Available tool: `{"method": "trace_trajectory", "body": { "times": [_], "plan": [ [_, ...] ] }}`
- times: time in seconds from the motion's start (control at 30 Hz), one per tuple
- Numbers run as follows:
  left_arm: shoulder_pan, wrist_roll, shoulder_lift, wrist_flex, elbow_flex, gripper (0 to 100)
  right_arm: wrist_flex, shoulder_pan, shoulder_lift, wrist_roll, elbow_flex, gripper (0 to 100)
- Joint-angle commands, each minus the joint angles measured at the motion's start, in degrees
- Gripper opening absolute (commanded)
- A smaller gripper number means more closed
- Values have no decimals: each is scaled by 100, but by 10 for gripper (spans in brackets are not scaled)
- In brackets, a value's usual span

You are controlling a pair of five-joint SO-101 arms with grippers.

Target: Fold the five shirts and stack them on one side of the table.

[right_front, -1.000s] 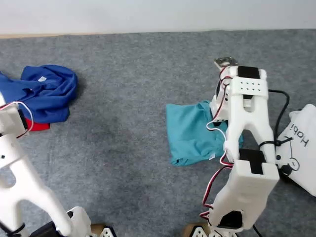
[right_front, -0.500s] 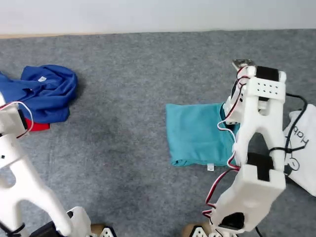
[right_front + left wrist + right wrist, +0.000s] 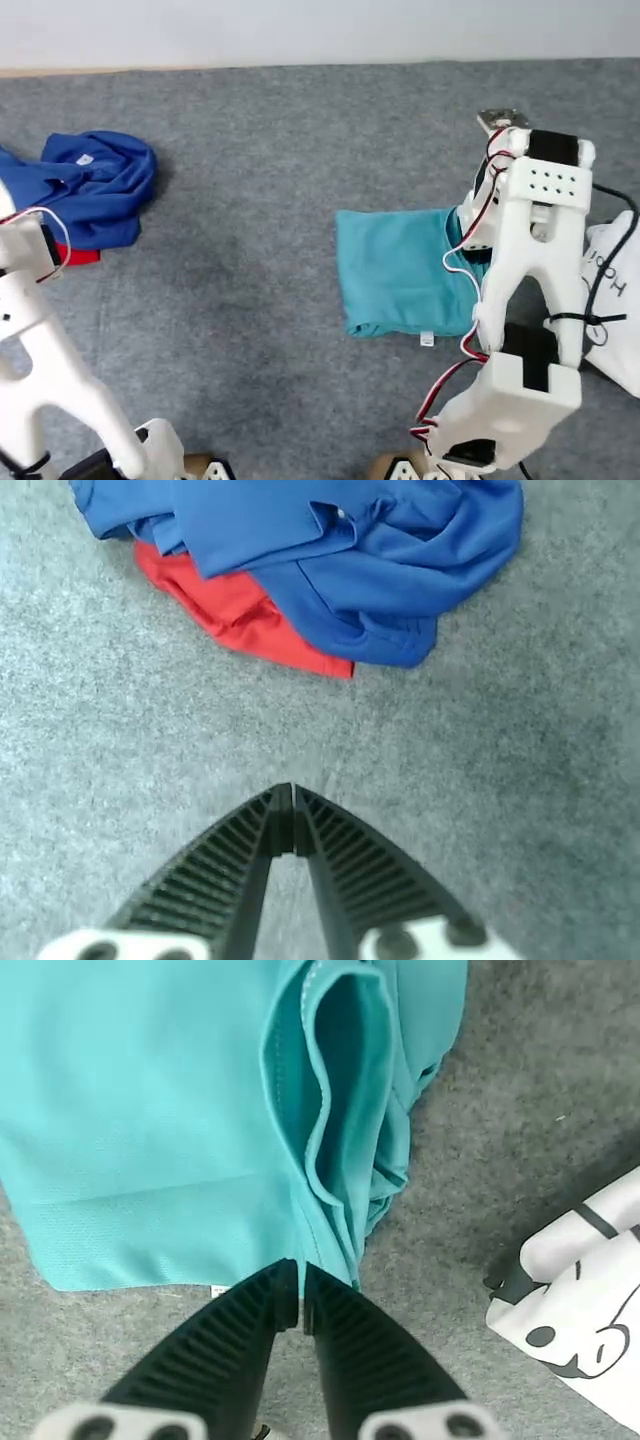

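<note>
High view: the teal shirt (image 3: 395,270) lies flat near the middle of the grey table (image 3: 250,300), its right edge under the right arm (image 3: 530,300). A small white tag (image 3: 427,339) sits at its near hem. A white shirt (image 3: 615,320) with black print lies at the right edge. Far left, a crumpled blue shirt (image 3: 95,185) covers a red shirt (image 3: 75,256), beside the left arm (image 3: 30,340).

Left wrist view: the left gripper (image 3: 293,805) is closed on nothing, above bare table, apart from the red shirt (image 3: 240,615) and blue shirt (image 3: 330,540).

Right wrist view: the right gripper (image 3: 301,1280) is closed on nothing, above the teal shirt (image 3: 150,1110) at its hem. The white shirt (image 3: 580,1290) lies near.
</note>
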Motion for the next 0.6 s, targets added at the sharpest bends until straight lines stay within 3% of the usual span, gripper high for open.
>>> {"method": "trace_trajectory", "body": {
  "times": [0.0,0.27,0.57],
  "plan": [
    [35,26,-193,352,-374,8,242,-66,-716,44,-343,9],
    [35,26,-193,712,-505,8,-189,-1121,-1147,44,431,9],
    [35,26,-176,396,-505,8,-2132,-1112,233,88,1064,9]
  ]
}}
